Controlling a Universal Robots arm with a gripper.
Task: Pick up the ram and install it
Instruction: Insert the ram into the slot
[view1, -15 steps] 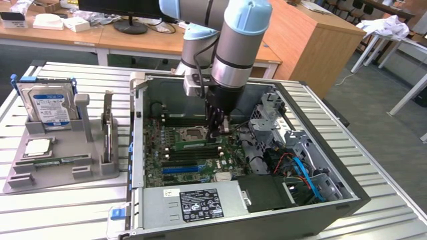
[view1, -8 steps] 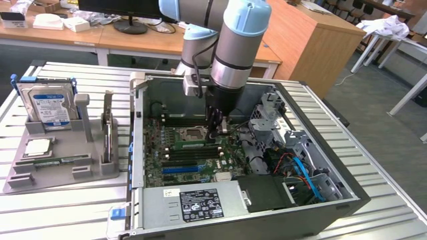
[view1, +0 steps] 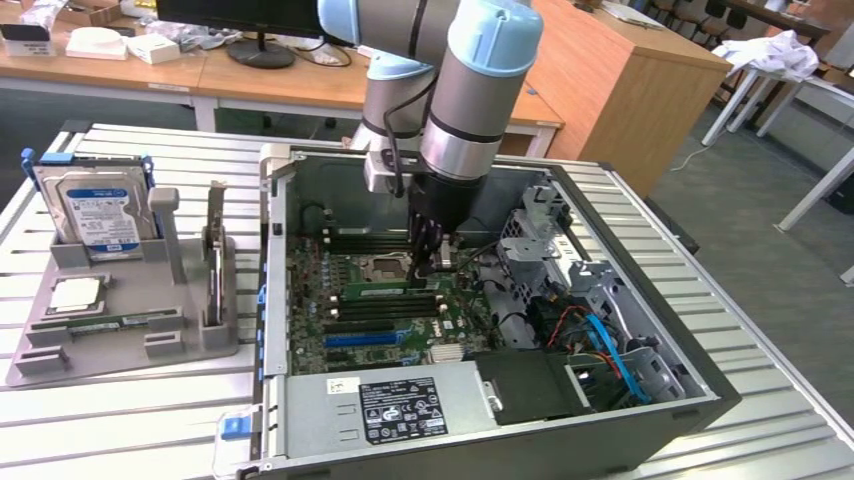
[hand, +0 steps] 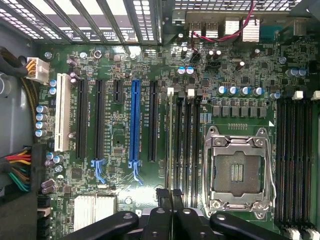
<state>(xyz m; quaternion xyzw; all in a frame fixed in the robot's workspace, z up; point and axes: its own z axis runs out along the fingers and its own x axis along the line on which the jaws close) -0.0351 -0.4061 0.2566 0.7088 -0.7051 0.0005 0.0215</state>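
Your gripper is pinched shut, its tips at one end of the ram. The ram stands on edge along a slot near the empty processor socket, running straight away from the jaws.
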